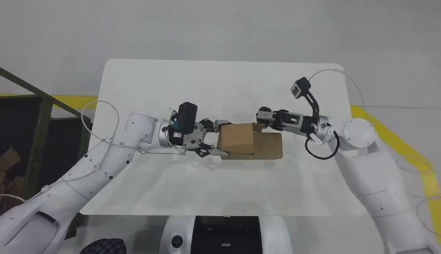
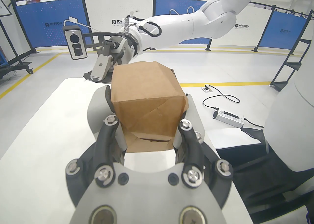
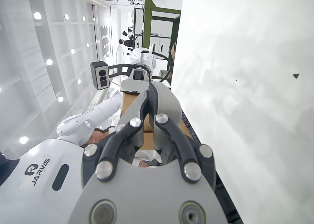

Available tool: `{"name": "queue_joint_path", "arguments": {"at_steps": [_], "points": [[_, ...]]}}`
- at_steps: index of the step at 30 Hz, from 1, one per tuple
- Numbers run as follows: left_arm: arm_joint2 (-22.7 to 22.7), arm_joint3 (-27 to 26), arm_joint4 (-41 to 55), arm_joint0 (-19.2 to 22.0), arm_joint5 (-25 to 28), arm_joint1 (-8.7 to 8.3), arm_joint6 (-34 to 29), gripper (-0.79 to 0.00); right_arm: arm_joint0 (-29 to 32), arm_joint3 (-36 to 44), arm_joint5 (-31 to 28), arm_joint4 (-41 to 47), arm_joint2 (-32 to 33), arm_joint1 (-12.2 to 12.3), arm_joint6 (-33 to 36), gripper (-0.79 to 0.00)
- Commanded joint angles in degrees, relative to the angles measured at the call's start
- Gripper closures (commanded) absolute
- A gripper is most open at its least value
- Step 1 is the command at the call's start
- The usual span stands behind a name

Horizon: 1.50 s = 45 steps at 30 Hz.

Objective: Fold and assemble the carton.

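Top view first: where does the brown cardboard carton lie?
— Between the two grippers, over the white table, with its long axis running left to right from the left gripper, and the right gripper's tips by its back edge. The left gripper is at the folded-up end. A flatter panel stretches out beside the right gripper.
— And the grips?
— In the left wrist view, the left gripper clamps the carton across its width, one of its fingers on each side. In the right wrist view, the right gripper has its tips drawn together by the back edge. I cannot tell whether a flap is nipped between them.
— Which arm for the next fold?
— I'd judge the right: the unfolded end lies just beside it.
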<state>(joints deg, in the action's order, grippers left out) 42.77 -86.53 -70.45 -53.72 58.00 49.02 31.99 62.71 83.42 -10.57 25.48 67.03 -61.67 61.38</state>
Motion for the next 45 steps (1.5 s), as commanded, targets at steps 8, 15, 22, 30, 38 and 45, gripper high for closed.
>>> {"name": "queue_joint_path", "arguments": {"at_steps": [8, 15, 22, 30, 38, 45], "points": [[0.0, 0.0, 0.0, 0.0, 0.0, 0.0, 0.0, -0.277, 4.04, 3.94, 0.1, 0.23, 1.67, 0.67, 1.41, 0.0], [0.0, 0.0, 0.0, 0.0, 0.0, 0.0, 0.0, -0.274, 6.48, 7.45, 0.61, 0.81, 1.46, 0.85, 1.92, 0.0], [0.0, 0.0, 0.0, 0.0, 0.0, 0.0, 0.0, -0.274, 5.79, 7.82, 0.28, 1.25, -0.85, 0.38, 1.27, 0.0], [0.0, 0.0, 0.0, 0.0, 0.0, 0.0, 0.0, -0.271, 7.01, 6.81, -0.3, 1.11, 2.22, 0.95, 0.42, 0.0], [0.0, 0.0, 0.0, 0.0, 0.0, 0.0, 0.0, -0.271, 13.66, 7.01, 0.3, 0.5, 12.0, 2.75, -2.25, 0.0], [0.0, 0.0, 0.0, 0.0, 0.0, 0.0, 0.0, -0.268, 18.32, 5.32, 2.09, -0.99, 16.62, 3.57, -5.12, 0.0]]}}
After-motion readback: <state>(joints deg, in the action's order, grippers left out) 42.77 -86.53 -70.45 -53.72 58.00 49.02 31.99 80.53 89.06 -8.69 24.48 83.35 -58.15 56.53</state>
